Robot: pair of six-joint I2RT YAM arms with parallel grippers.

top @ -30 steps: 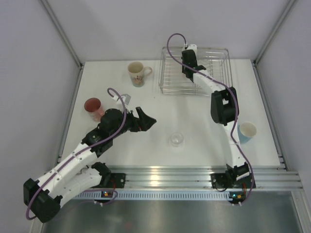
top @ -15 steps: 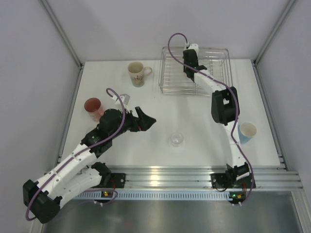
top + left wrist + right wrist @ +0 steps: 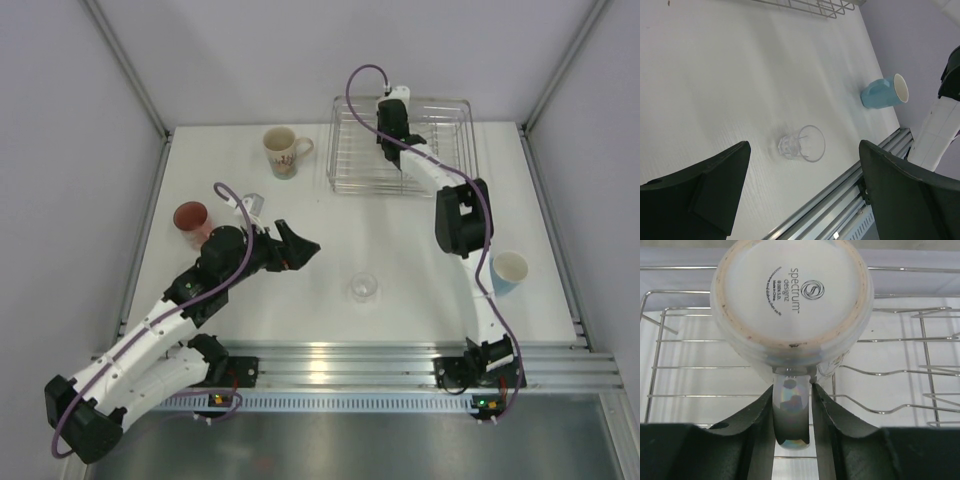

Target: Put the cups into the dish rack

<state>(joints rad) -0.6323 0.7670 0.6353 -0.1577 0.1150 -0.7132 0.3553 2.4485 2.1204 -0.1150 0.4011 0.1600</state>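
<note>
White desk (image 3: 330,215), grey walls. Top view: wire dish rack (image 3: 446,112) at the far edge, long side left-right. Right pincer (image 3: 393,108) is over its middle and sits a bit farther back than 1 s ago. Floral mug (image 3: 283,152) is upright left of the rack, handle twd it. Red tumbler (image 3: 190,217), clear glass (image 3: 363,288) and blue cup (image 3: 508,272) stand apart, mouths up. Left pincer (image 3: 303,246) barely shifted.

Left wrist: left pincer (image 3: 802,192) gapes wide, holding nothing. The ribbed glass (image 3: 802,144) lies between its fingers' line.

Right wrist: right pincer (image 3: 791,422) is opening around the pearly handle of a glossy white mug (image 3: 792,300). Its base faces the cam, mouth prob. twd the rack floor; silver wires (image 3: 690,340) lie behind.
</note>
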